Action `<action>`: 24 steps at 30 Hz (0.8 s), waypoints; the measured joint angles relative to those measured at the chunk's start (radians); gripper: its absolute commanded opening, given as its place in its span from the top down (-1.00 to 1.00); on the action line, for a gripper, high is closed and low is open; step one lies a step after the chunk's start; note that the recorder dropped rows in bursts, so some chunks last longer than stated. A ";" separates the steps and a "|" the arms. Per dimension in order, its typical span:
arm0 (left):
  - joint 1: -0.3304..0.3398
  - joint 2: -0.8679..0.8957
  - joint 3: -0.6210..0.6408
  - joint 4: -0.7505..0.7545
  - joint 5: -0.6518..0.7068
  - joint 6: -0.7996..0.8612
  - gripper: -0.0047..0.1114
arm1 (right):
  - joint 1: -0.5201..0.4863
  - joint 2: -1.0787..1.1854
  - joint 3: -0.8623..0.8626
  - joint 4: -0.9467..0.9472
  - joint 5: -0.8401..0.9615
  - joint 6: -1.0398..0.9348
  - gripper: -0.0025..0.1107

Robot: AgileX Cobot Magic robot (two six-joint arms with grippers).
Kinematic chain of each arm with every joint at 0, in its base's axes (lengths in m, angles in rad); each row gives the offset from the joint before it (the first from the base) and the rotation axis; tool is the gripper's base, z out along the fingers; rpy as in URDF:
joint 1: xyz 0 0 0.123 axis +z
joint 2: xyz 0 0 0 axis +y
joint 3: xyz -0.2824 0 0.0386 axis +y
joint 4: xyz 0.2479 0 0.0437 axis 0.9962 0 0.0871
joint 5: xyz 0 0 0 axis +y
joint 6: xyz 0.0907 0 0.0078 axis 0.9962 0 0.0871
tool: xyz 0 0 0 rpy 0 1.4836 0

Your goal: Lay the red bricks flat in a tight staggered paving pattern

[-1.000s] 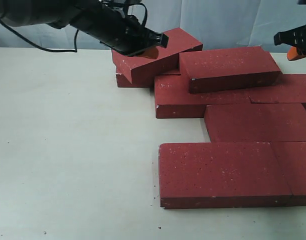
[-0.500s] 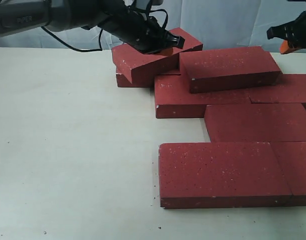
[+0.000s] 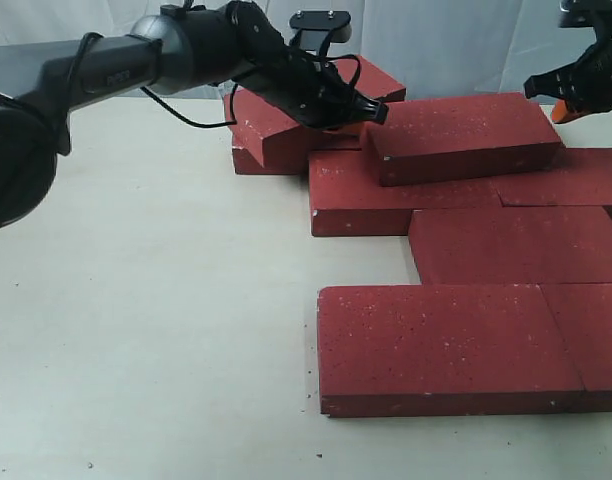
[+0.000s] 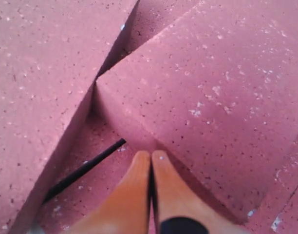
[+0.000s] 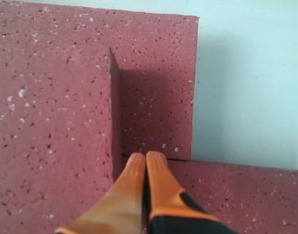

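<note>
Roughly half done, I judge: dark red grainy rectangular paving bricks (image 3: pixel 446 345) lie flat and staggered by the white bench's (image 3: pixel 136 330) right edge. A stacked brick (image 3: pixel 461 130) and a tilted brick (image 3: pixel 286 125) near the far edge await laying. The orange-tipped left gripper (image 4: pixel 151 157) and right gripper (image 5: pixel 145 158) are pinched together, empty.

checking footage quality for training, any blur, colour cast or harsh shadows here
Exterior view: soft even light, dark red grainy rectangular bricks sharp, thin shadows at their edges. Left wrist view: washed pinkish cast, orange left tool soft up close. Right wrist view: truer colour, crisp grain, a dark shadow beside the raised brick, orange right tool slightly soft.
</note>
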 measured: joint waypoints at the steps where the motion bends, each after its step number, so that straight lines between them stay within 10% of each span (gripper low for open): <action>1: 0.000 0.006 -0.005 0.000 -0.003 -0.005 0.92 | 0.000 0.003 0.000 -0.003 0.000 0.000 0.97; 24: -0.002 0.141 -0.143 0.060 -0.060 -0.105 0.92 | 0.000 0.023 0.000 -0.005 0.044 0.000 0.97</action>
